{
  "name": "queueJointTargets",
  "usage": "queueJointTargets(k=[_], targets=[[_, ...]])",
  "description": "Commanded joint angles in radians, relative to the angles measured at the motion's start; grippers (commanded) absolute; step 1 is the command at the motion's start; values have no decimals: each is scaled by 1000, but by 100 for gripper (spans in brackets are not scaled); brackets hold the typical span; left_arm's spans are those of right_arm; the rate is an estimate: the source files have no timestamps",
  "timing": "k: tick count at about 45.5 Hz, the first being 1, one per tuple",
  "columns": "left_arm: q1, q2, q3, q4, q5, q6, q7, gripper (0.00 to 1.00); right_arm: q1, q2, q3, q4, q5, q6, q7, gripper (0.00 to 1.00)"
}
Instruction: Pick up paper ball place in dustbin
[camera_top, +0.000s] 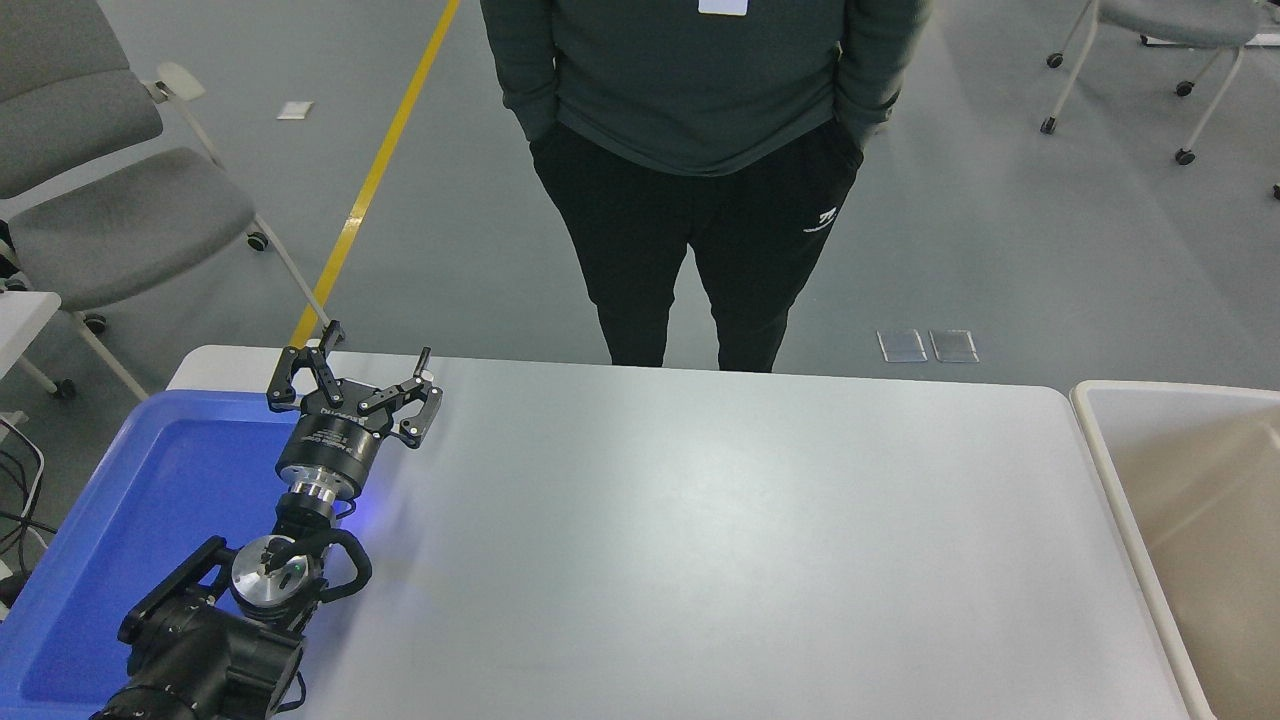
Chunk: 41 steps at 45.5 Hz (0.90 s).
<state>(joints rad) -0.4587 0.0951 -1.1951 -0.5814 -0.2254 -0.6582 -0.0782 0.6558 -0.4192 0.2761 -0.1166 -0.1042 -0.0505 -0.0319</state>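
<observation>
Paper ball: not visible anywhere now; position cannot be stated. Absent from table top and from visible bin floor.

Table (700, 540): white, spans centre of scene.

Bin (1092, 420): cream, thick pale rim, just beside table's right end, cut off by right edge. Visible interior bare.

Tray (150, 480): blue, at near left, against table's left end.

Person (700, 120): at far side, behind table, hands in pockets.

Chairs (110, 200): grey, on floor at far left and far right.

Left arm (215, 630): parked at near left, over tray.

Left gripper (350, 378): released, jaws spread wide, nothing between them, pointing toward far edge.

Right arm and gripper: out of view; state not reportable.

Handling, by judgement only:
- Crumpled paper: very light, soft, compressible, not fragile.
- Rough creased surface: low slip risk under light squeeze.
- Grasp across widest part, through centre, fingers on opposite sides.
- Avoid pinching loose flap; possible unfolding or tearing free.
- Moderate closure sufficient; excess force merely flattens wad.
- Release well inside bin rim; light wad may bounce or drift.
</observation>
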Motion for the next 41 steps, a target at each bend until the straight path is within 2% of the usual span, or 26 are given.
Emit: queueJointTargets(k=[1, 10, 11, 14, 16, 17, 18, 41], targets=[[0, 0, 0, 0, 0, 0, 0, 99, -62, 37, 83, -9, 21, -34, 1, 0], [0, 0, 0, 0, 0, 0, 0, 99, -64, 37, 86, -5, 32, -35, 1, 0], [0, 0, 0, 0, 0, 0, 0, 99, -64, 37, 87, -5, 32, -35, 1, 3], [0, 0, 0, 0, 0, 0, 0, 99, -64, 37, 89, -3, 34, -35, 3, 45], [0, 0, 0, 0, 0, 0, 0, 99, -64, 36, 89, -3, 38, -31, 3, 65], [0, 0, 0, 0, 0, 0, 0, 99, -64, 36, 89, -3, 40, -28, 3, 86], [0, 0, 0, 0, 0, 0, 0, 99, -64, 36, 87, -3, 41, -25, 3, 100], [0, 0, 0, 0, 0, 0, 0, 99, -18, 25, 54, 12, 40, -17, 3, 100]])
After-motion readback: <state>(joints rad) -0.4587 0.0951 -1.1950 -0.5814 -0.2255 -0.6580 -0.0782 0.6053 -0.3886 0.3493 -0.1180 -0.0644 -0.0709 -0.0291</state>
